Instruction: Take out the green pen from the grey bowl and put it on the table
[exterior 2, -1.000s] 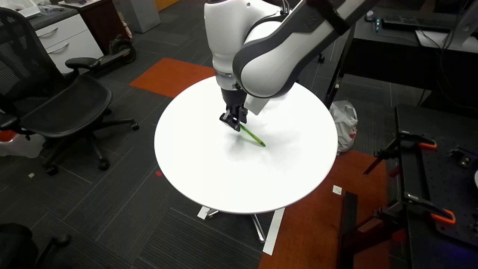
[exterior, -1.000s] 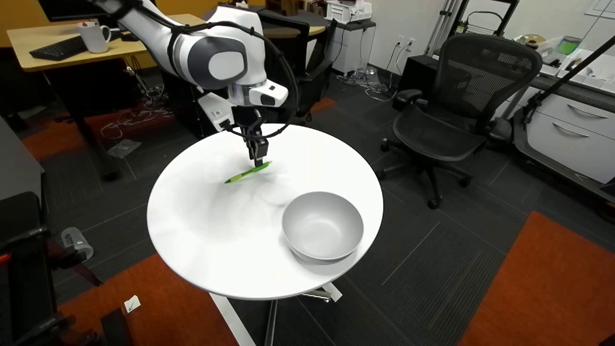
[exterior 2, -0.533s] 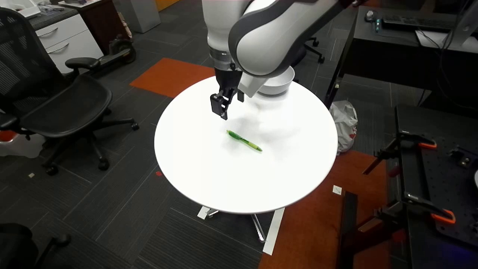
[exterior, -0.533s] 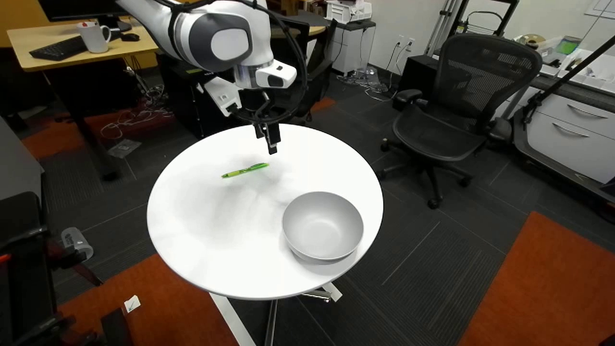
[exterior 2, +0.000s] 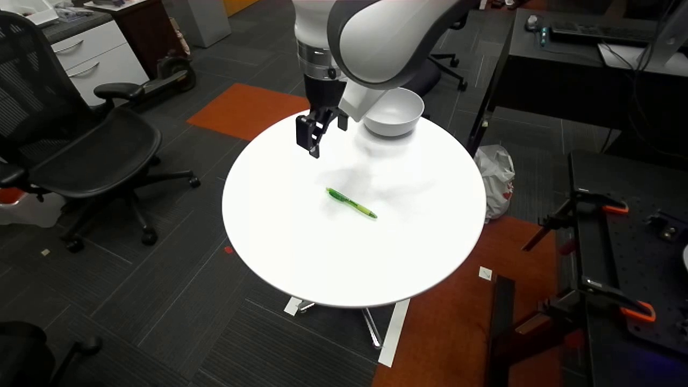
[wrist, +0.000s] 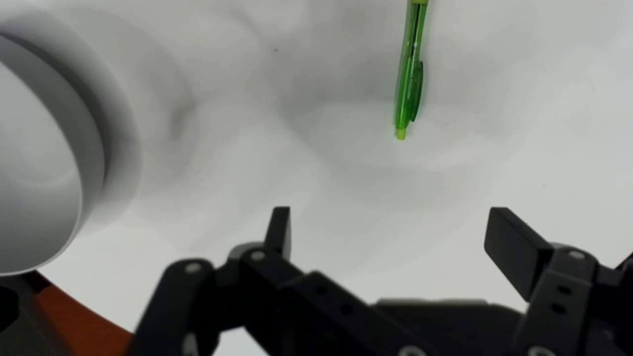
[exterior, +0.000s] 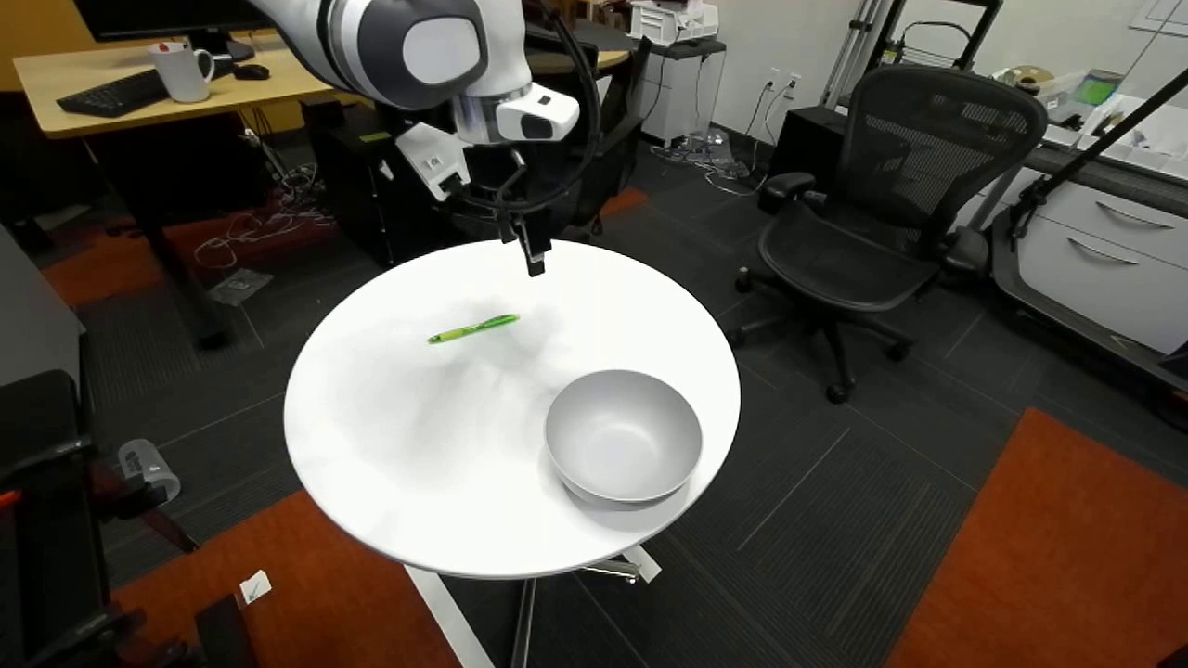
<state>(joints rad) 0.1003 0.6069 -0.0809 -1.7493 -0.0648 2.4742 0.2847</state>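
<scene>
The green pen [exterior: 473, 329] lies flat on the white table [exterior: 418, 445], apart from the grey bowl [exterior: 622, 478]. Both exterior views show the pen [exterior 2: 351, 203] touching nothing but the tabletop, and the bowl [exterior 2: 395, 129] upright near the table's rim with its pale inside bare in an exterior view. Above the table hangs my gripper [exterior 2: 329, 140], off to the side of the pen's darker end. In the wrist view the gripper [wrist: 389, 227] stands wide open with nothing between its fingers; the pen [wrist: 410, 74] is ahead, the bowl [wrist: 91, 148] at the left edge, partly cut off.
A black office chair [exterior: 928, 176] is close to the round table. Behind the arm is a wooden desk [exterior: 56, 74] with a white mug [exterior: 182, 74]. A black bench [exterior 2: 629, 226] with orange-tipped clamps stands near the table in an exterior view.
My gripper let go of the pen, opened wide and rose away from it. The pen dropped flat onto the table and has stayed still since. The bowl has not moved.
</scene>
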